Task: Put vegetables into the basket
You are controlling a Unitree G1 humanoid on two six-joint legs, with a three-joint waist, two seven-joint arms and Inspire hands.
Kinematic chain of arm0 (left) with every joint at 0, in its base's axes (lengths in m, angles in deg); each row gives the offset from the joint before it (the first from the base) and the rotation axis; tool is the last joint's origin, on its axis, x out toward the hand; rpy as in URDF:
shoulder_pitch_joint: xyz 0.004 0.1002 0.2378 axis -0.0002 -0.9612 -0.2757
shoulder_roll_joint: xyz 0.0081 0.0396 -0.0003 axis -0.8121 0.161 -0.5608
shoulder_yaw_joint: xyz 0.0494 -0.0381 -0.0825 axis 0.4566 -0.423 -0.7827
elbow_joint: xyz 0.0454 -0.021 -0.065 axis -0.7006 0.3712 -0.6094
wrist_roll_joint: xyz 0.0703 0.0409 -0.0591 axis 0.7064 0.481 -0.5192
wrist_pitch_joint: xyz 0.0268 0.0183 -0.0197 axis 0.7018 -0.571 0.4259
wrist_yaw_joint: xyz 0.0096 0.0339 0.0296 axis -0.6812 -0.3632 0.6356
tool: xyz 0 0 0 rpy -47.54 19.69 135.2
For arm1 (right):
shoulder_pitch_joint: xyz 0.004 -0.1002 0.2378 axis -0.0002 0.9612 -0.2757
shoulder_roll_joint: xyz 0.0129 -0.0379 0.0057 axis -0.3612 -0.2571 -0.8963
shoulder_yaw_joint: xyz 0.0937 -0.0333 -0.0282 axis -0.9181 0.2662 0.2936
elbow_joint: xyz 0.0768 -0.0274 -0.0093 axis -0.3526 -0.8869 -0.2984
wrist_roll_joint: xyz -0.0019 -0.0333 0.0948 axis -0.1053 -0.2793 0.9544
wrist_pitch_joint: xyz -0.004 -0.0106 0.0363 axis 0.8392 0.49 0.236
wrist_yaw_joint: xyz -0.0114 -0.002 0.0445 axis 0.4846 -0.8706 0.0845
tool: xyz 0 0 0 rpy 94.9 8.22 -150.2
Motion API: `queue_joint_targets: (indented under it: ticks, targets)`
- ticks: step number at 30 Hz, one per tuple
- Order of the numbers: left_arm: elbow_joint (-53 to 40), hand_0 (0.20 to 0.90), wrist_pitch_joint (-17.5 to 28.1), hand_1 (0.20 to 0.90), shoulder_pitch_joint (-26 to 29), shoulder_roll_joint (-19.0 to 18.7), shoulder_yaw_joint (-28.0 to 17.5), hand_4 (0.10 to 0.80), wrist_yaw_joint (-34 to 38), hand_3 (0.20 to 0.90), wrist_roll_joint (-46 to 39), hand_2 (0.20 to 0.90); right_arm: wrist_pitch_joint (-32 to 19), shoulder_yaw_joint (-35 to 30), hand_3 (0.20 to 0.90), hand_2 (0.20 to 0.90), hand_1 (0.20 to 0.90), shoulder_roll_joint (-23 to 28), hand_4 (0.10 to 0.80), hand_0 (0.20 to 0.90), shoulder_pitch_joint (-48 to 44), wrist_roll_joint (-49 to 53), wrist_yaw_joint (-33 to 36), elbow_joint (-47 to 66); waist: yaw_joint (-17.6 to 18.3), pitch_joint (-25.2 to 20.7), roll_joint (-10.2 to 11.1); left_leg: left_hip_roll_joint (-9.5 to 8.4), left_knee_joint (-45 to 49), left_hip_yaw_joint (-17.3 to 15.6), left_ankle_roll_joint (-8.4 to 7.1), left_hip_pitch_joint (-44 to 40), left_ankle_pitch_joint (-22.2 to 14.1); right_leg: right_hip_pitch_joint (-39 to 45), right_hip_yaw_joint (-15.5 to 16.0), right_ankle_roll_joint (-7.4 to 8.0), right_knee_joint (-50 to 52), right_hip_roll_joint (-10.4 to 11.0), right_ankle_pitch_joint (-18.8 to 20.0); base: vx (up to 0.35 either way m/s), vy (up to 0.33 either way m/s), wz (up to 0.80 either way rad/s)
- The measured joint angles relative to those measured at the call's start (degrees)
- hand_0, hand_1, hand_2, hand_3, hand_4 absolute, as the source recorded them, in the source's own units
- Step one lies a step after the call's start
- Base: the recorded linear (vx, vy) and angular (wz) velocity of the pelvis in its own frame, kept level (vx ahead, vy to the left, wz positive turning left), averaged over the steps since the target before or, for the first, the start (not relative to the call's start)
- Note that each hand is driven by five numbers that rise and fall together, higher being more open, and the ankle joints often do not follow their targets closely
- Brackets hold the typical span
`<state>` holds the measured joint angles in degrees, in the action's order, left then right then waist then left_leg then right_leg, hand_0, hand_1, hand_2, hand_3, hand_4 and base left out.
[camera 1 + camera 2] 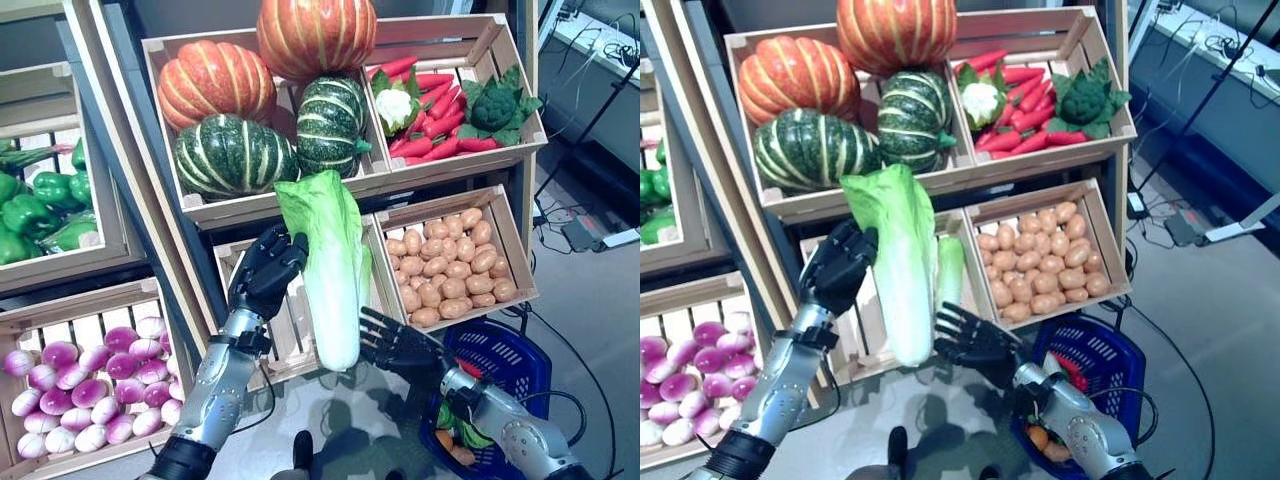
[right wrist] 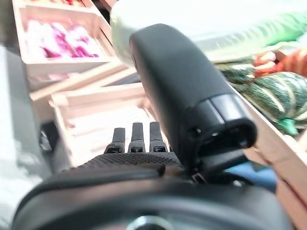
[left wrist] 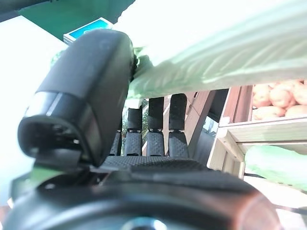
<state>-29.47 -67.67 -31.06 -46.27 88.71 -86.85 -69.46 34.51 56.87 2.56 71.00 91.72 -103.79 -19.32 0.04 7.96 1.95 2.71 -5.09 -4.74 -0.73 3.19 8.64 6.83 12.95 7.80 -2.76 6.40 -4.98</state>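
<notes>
My left hand (image 1: 265, 272) is shut on a long pale-green cabbage (image 1: 330, 270) and holds it upright in front of the stand, leafy end up. In the left wrist view the thumb (image 3: 86, 96) presses against the cabbage's leaves (image 3: 216, 48). My right hand (image 1: 405, 348) is open with its fingers spread, right beside the cabbage's white lower end; I cannot tell if it touches. In the right wrist view the cabbage (image 2: 192, 19) lies just past the thumb (image 2: 187, 96). The blue basket (image 1: 520, 345) stands on the floor at the lower right, with green, orange and red vegetables (image 1: 455, 425) in it.
The wooden stand's crates (image 1: 455, 205) rise close behind the cabbage. A slatted crate (image 1: 875, 330) lies directly behind both hands, with another pale cabbage (image 1: 950, 270) in it. Grey floor (image 1: 590, 290) lies right of the basket, with cables across it.
</notes>
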Motion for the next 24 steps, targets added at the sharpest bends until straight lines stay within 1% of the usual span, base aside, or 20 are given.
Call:
queue_joint_targets:
  ticks: [5, 11, 19, 22, 23, 24]
  targets:
    - [-0.01, 0.300, -0.06, 0.300, -0.11, -0.20, 0.53, 0.400, -0.11, 0.300, -0.03, 0.300, 1.13, 0.46, 0.900, 0.900, 0.900, 0.00, 0.800, 0.900, -0.28, 0.37, 0.28, 0.00, -1.11, -1.02, -0.02, -0.07, -0.01, 0.26, 0.00, -0.04, 0.00, 0.29, 0.18, 0.00, -0.23, -0.02, 0.11, -0.005, 0.002, 0.02]
    - [-0.03, 0.300, -0.08, 0.300, -0.37, -0.65, 0.50, 0.400, -0.06, 0.300, -0.70, 0.300, 2.52, 2.49, 0.900, 0.900, 0.900, 0.19, 0.800, 0.900, -0.48, 6.48, 3.76, -0.01, -1.17, -2.20, 0.06, -0.10, -0.03, 0.29, 0.03, -0.02, -0.02, 0.29, 0.17, 0.00, -0.24, 0.00, 0.11, -0.009, 0.006, 0.01]
    - [-0.03, 0.300, -0.17, 0.300, -0.37, -0.68, 0.57, 0.400, -0.06, 0.300, -0.79, 0.300, 2.74, 2.83, 0.900, 0.900, 0.900, 0.07, 0.800, 0.900, -0.67, 6.76, 4.81, -0.01, -1.15, -2.30, 0.05, -0.10, -0.03, 0.29, 0.04, -0.06, -0.01, 0.29, 0.14, 0.02, -0.22, 0.03, 0.12, -0.007, 0.004, 0.00]
    - [-0.03, 0.300, -1.31, 0.300, -0.27, -0.81, 0.39, 0.400, -0.07, 0.300, -0.99, 0.300, 4.56, 4.04, 0.900, 0.900, 0.900, 1.05, 0.800, 0.900, -2.07, 9.07, 4.89, -0.02, -1.14, -2.50, 0.04, -0.13, -0.02, 0.42, 0.04, -0.17, 0.00, 0.42, 0.14, 0.04, -0.24, 0.05, 0.16, -0.063, 0.020, 0.00]
    - [-0.14, 0.300, -2.56, 0.300, -0.18, -1.37, 0.50, 0.400, -0.71, 0.300, -1.00, 0.300, 6.18, 4.24, 0.900, 0.900, 0.900, 2.35, 0.800, 0.900, -2.95, 10.94, 3.59, -0.01, -1.16, -2.76, 0.03, -0.17, -0.03, 0.42, 0.05, -0.31, -0.01, 0.65, 0.16, 0.05, -0.26, 0.08, 0.16, 0.000, 0.000, 0.00]
    - [-0.15, 0.300, -2.97, 0.300, -0.21, -1.85, 0.49, 0.400, -1.31, 0.300, -1.00, 0.300, 6.48, 4.23, 0.900, 0.900, 0.900, 2.98, 0.800, 0.900, -2.97, 11.38, 2.33, -0.02, -1.18, -2.87, 0.06, -0.16, -0.04, 0.40, 0.05, -0.42, -0.03, 0.79, 0.16, 0.05, -0.28, 0.06, 0.15, -0.025, -0.006, 0.04]
